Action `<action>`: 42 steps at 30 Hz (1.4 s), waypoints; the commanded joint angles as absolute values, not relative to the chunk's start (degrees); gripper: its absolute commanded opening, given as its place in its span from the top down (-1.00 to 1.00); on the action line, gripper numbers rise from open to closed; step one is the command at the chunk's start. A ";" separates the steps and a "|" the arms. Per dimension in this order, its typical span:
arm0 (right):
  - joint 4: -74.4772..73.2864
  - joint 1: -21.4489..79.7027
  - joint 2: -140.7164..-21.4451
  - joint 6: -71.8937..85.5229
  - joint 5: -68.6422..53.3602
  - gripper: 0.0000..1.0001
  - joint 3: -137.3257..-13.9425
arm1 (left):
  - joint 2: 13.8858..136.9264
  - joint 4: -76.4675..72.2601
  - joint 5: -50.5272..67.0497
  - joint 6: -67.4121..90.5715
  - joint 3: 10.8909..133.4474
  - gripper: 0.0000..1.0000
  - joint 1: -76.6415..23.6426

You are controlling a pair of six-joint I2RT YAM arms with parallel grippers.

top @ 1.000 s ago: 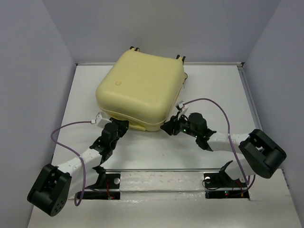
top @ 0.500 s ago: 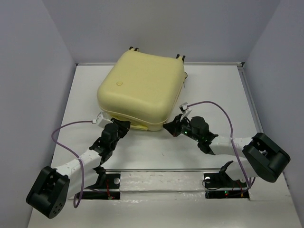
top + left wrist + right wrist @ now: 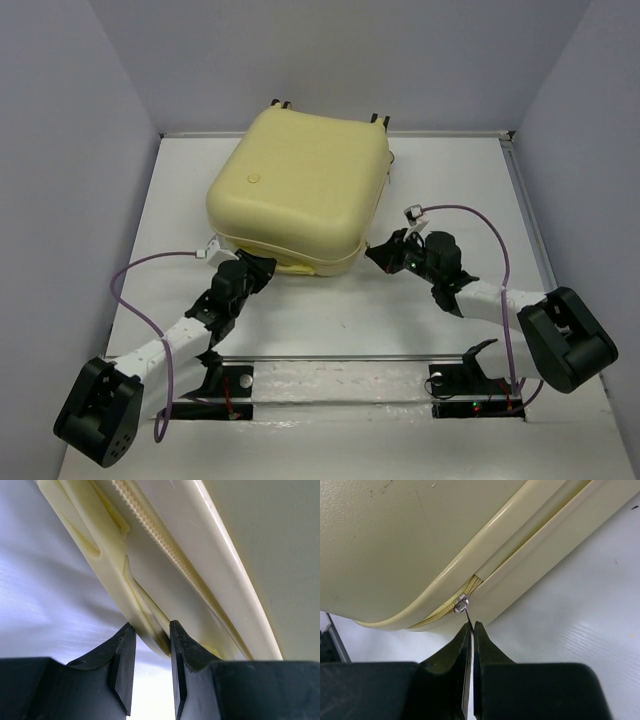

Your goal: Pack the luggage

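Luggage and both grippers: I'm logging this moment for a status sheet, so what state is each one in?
luggage: lying flat on the table, lid down on its base
zipper pull: partway along the seam, pinched by the right gripper
handle: on the front edge, gripped between the left fingers
left gripper: shut on the handle
right gripper: shut on the zipper pull

The left pincer (image 3: 150, 672) clamps the luggage (image 3: 240, 555) handle (image 3: 141, 614).

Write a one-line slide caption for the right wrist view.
Right gripper shut on the metal zipper pull at the seam of the pale-yellow luggage.
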State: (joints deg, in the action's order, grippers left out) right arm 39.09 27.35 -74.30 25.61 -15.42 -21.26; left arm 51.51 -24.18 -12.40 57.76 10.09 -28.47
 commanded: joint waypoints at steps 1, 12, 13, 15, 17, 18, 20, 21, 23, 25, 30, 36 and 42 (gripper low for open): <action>37.44 27.30 -75.76 24.17 -15.29 0.87 -23.63 | 48.34 -30.84 -15.74 46.85 13.09 0.89 -27.15; 25.05 67.82 -83.31 25.66 -4.49 0.86 -35.32 | 62.48 -39.02 -14.95 48.52 20.47 0.88 -37.62; 24.96 71.42 -84.10 26.53 -3.35 0.86 -36.03 | 64.32 -39.20 -14.42 48.43 22.39 0.89 -37.62; 26.27 72.94 -84.81 28.73 -1.59 0.87 -36.74 | 65.73 -39.99 -13.80 48.34 24.16 0.88 -38.05; 26.81 72.95 -82.20 29.44 2.26 0.87 -34.30 | 65.66 -39.90 -13.97 48.25 24.26 0.88 -38.14; 26.20 72.43 -81.05 28.92 3.85 0.86 -33.41 | 65.31 -39.64 -14.32 48.25 24.00 0.89 -38.06; 25.14 68.75 -78.59 28.04 3.52 0.86 -30.86 | 64.16 -38.68 -14.85 47.99 23.21 0.89 -38.06; 25.14 67.08 -76.05 27.43 2.65 0.87 -29.89 | 63.81 -37.98 -14.59 47.73 22.77 0.88 -38.06; 24.88 61.81 -73.75 26.02 0.53 0.86 -28.05 | 61.88 -36.21 -14.50 47.29 21.54 0.88 -38.14; 24.00 57.59 -69.99 24.26 -2.88 0.86 -25.85 | 57.51 -33.51 -15.90 47.37 18.48 0.88 -38.06; 16.19 57.57 -62.15 23.38 -2.21 0.86 -24.44 | 48.53 -25.24 -16.00 45.44 16.00 0.88 -38.06; 12.13 52.13 -55.11 26.45 1.06 0.23 -19.95 | 41.06 -13.10 -19.86 44.65 16.96 0.63 -38.06; 10.11 51.59 -55.38 24.61 0.44 0.10 -22.50 | 35.16 -6.34 -19.33 44.12 18.54 -0.41 -37.97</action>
